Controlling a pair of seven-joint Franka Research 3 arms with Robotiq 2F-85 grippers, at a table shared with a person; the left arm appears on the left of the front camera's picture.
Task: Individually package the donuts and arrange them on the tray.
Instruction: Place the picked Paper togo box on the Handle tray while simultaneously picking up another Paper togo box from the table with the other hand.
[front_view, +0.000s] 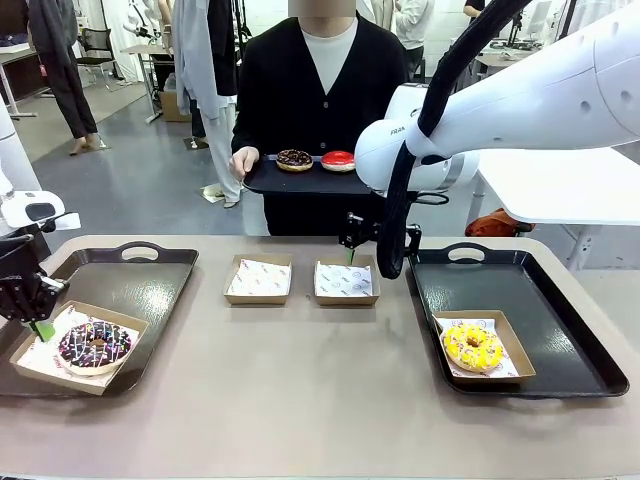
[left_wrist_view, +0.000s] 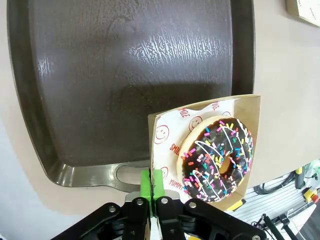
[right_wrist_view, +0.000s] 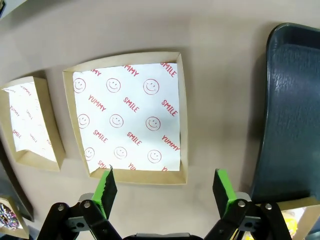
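Gripper of the left arm (left_wrist_view: 151, 189) pinched the edge of a shallow brown cardboard box (left_wrist_view: 253, 116); the sprinkled chocolate ring donut (left_wrist_view: 204, 155) lay just beyond it, at a corner of the black tray (left_wrist_view: 125, 60). Right gripper (right_wrist_view: 164, 176) stood open.

Left tray (left_wrist_view: 125, 60): dark, plastic-looking, fine pebbled texture, semi-gloss with glare. Right tray (front_view: 560, 330) has the same finish. Cardboard box (left_wrist_view: 250, 107), lower right of the left wrist view: brown card, matt. Its liner (left_wrist_view: 167, 135) is thin white printed paper. Centre box (right_wrist_view: 183, 115): same card and paper. Chocolate donut (left_wrist_view: 217, 157) icing is glossy. Red donut (front_view: 338, 160) is high gloss, yellow donut (front_view: 473, 346) duller. Table (front_view: 300, 390): smooth matt beige. Right arm (front_view: 560, 90) shell is glossy white. Right gripper (right_wrist_view: 165, 187) pads (right_wrist_view: 106, 186) are matt green, body black.
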